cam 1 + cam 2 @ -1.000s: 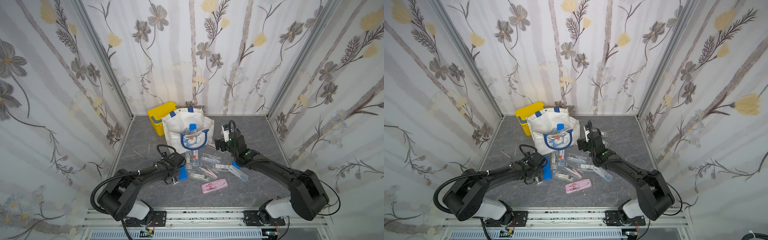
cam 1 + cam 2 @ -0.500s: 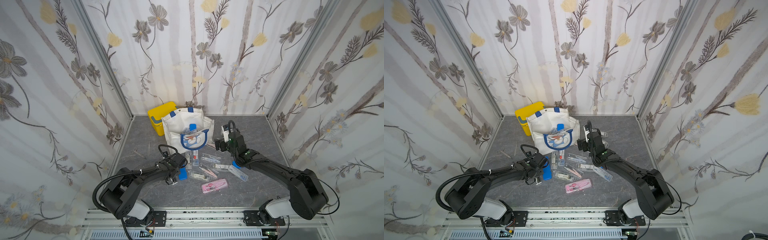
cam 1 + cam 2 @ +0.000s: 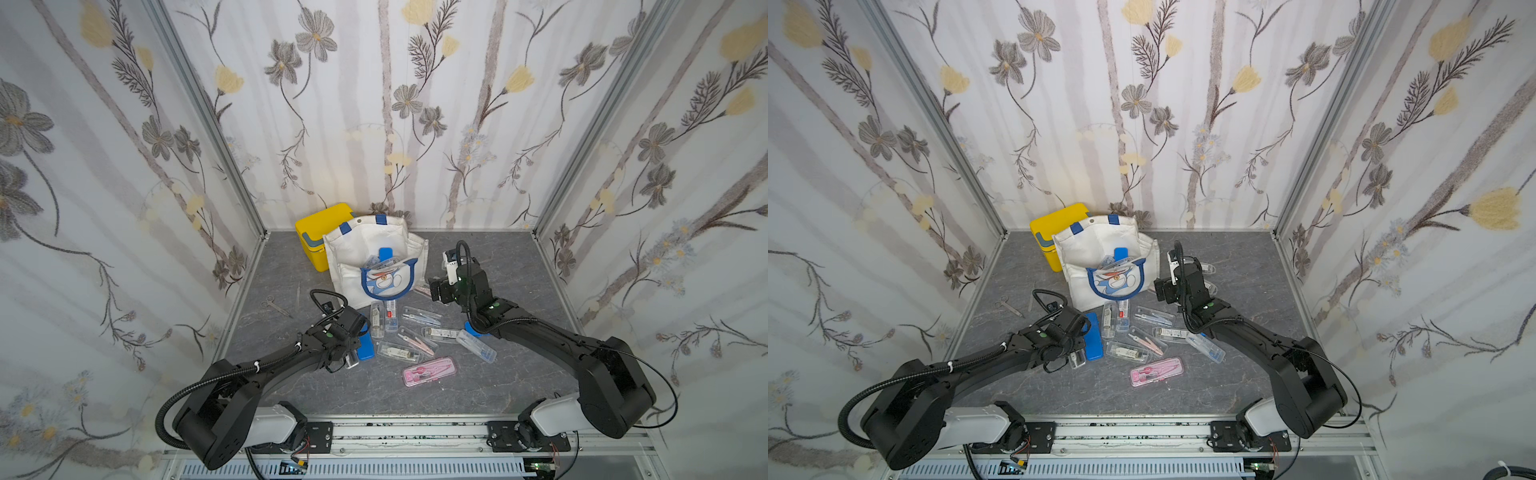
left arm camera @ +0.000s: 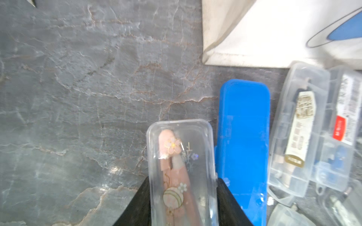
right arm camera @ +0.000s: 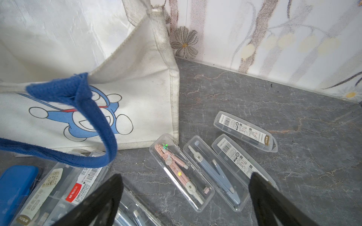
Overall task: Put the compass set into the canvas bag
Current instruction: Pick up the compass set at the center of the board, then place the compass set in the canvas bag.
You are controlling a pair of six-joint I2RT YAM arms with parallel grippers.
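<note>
Fingers of left arm (image 4: 137, 209) just closed on clear compass case (image 4: 181, 156), apparently firm, ready for canvas bag (image 3: 347, 259); right fingers (image 5: 94, 203) spread.

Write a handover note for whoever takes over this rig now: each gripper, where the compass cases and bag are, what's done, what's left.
Left gripper: jaws shut on a clear case holding a pink compass, at table level.
Right gripper: open, empty, beside the bag.
Done: a few cases sit in the bag.
Left: bag the gripped case, then the rest on the table, among them a blue case and a pink case.
</note>
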